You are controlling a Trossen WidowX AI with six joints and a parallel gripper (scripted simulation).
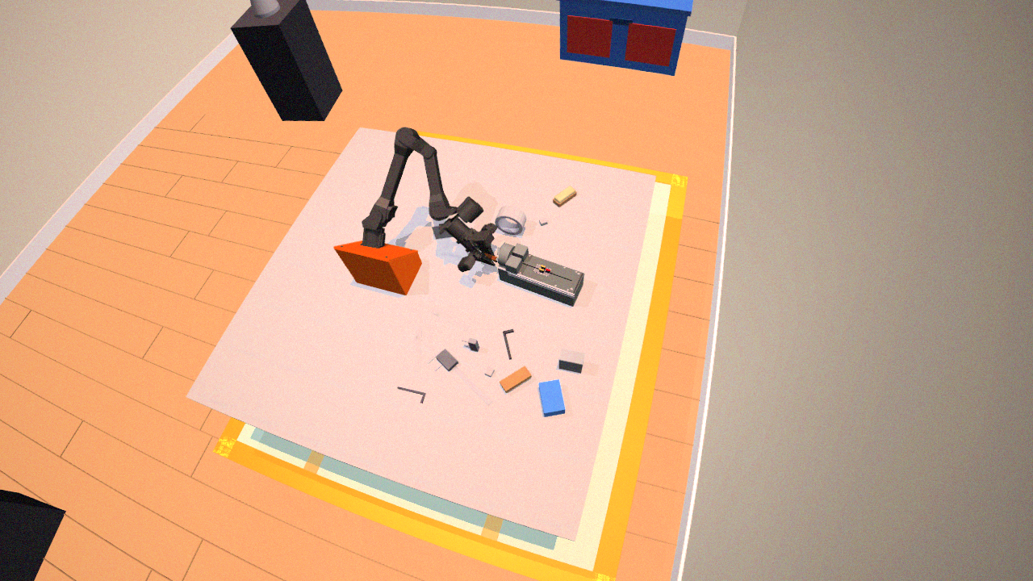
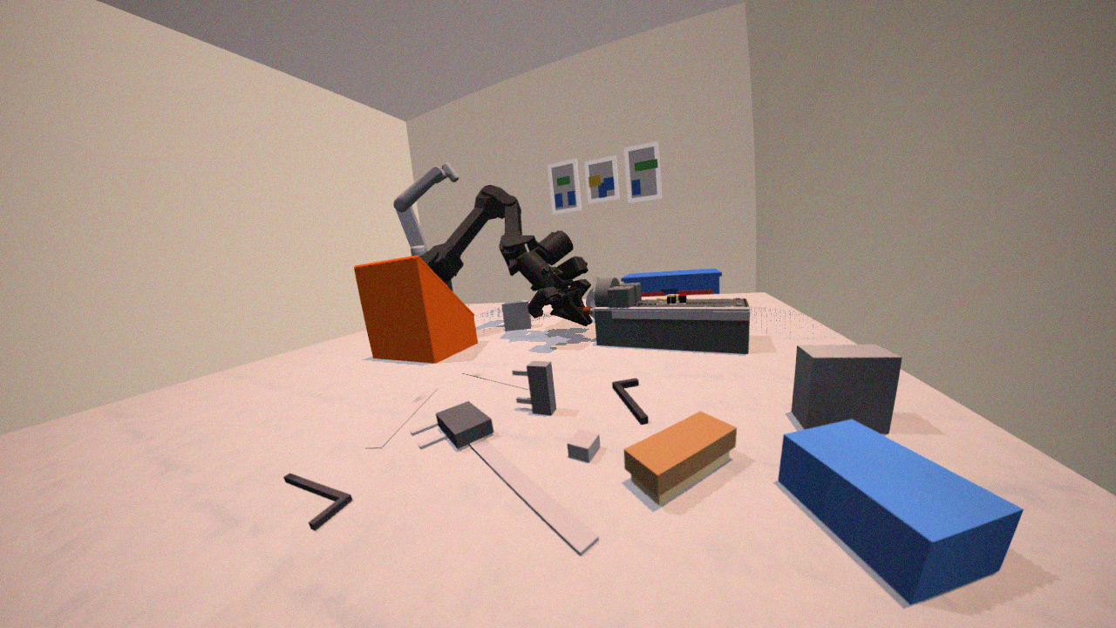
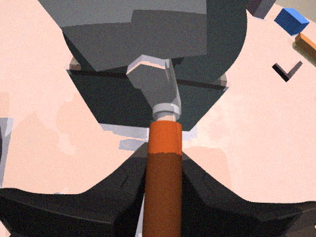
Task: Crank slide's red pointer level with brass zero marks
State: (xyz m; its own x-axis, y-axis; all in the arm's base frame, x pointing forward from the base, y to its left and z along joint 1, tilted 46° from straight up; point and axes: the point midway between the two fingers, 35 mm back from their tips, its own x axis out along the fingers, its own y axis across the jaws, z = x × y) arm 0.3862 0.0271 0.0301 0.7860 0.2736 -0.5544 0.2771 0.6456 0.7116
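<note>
Crank handle (image 3: 165, 178) — orange, no lettering legible — sits clamped in the jaws (image 1: 494, 258) (image 2: 588, 314).

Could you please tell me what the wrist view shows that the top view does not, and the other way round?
Only the wrist view: the collar joining the orange handle to the crank arm.
Only the top view: the blue cabinet and the silver ring.
Both: the gripper, the blue block.
</note>
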